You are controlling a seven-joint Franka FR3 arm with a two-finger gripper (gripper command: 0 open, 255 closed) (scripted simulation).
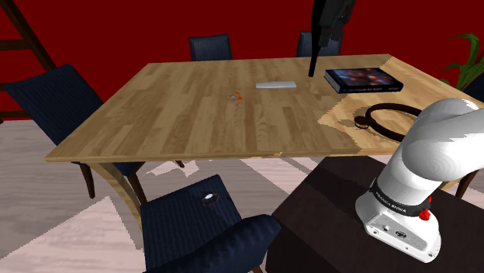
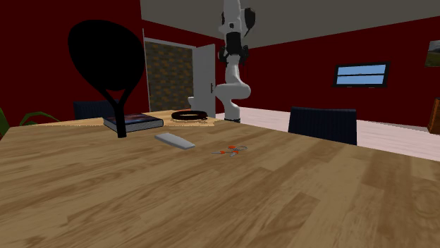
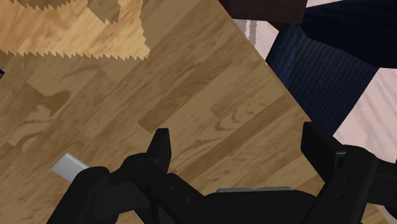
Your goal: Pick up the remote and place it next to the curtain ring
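Observation:
The remote [image 1: 277, 84] is a flat grey bar lying on the wooden table [image 1: 186, 116], toward the far side; it also shows in the second exterior view [image 2: 175, 141]. The curtain ring [image 1: 236, 97] is the big dark loop near the arm, to the remote's right in the shoulder view. In the wrist view my gripper [image 3: 242, 145] is open, high over bare tabletop, with nothing between its black fingers [image 3: 162, 146]. A grey corner of the remote [image 3: 69, 167] peeks out beside the hand.
A dark-covered book [image 1: 363, 79] and the curtain ring [image 1: 388, 120] lie near the arm's side of the table. A tall black paddle-shaped object [image 2: 106, 56] stands by the book. Dark blue chairs [image 1: 194, 225] surround the table. The white arm [image 2: 233, 84] rises behind.

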